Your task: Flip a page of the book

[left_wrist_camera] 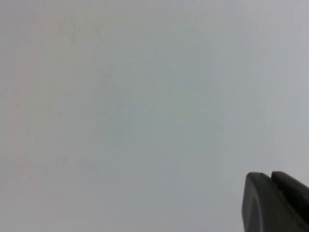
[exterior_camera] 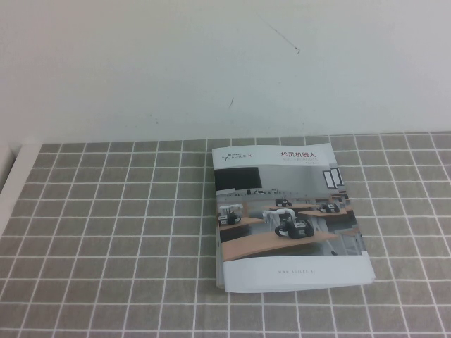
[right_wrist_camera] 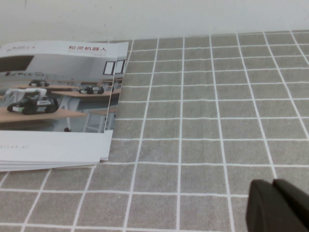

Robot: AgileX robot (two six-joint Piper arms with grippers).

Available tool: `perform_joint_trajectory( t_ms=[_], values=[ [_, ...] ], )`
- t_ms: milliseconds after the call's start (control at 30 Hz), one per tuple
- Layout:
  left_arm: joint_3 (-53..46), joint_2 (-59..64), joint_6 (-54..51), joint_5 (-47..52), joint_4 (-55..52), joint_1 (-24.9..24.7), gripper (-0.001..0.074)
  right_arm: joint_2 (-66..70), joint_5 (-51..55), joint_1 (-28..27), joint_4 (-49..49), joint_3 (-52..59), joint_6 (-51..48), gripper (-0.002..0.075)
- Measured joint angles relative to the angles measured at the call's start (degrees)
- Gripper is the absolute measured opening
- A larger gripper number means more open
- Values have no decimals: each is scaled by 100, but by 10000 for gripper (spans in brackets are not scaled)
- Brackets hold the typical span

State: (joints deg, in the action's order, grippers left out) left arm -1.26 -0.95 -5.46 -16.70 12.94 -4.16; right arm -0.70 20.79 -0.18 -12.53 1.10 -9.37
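Observation:
The book [exterior_camera: 285, 211] lies closed on the grey checked cloth [exterior_camera: 106, 232], right of centre. Its white cover has a red title and a photo of small robots on wooden desks. It also shows in the right wrist view [right_wrist_camera: 53, 101], where a second booklet with the same cover [right_wrist_camera: 115, 92] peeks out under its edge. My right gripper [right_wrist_camera: 273, 183] is shut and empty, over bare cloth well apart from the book. My left gripper [left_wrist_camera: 270, 176] is shut and empty, facing a blank pale surface. Neither gripper shows in the high view.
The cloth [right_wrist_camera: 207, 96] covers the table up to a white wall [exterior_camera: 211, 63] at the back. A white strip of table edge [exterior_camera: 10, 183] shows at the far left.

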Motion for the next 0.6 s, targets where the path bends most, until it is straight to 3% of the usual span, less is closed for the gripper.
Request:
perform_joint_trajectory(
  t_ms=[167, 367, 600],
  values=[
    [0, 0, 0, -421, 40, 0, -4, 0, 0, 0, 39, 0, -40, -3],
    [0, 0, 0, -467, 40, 0, -4, 0, -295, 0, 1028, 22, -752, -3],
    [0, 0, 698, -1740, 69, 0, -4, 0, -2588, 0, 600, 58, -257, -3]
  ],
)
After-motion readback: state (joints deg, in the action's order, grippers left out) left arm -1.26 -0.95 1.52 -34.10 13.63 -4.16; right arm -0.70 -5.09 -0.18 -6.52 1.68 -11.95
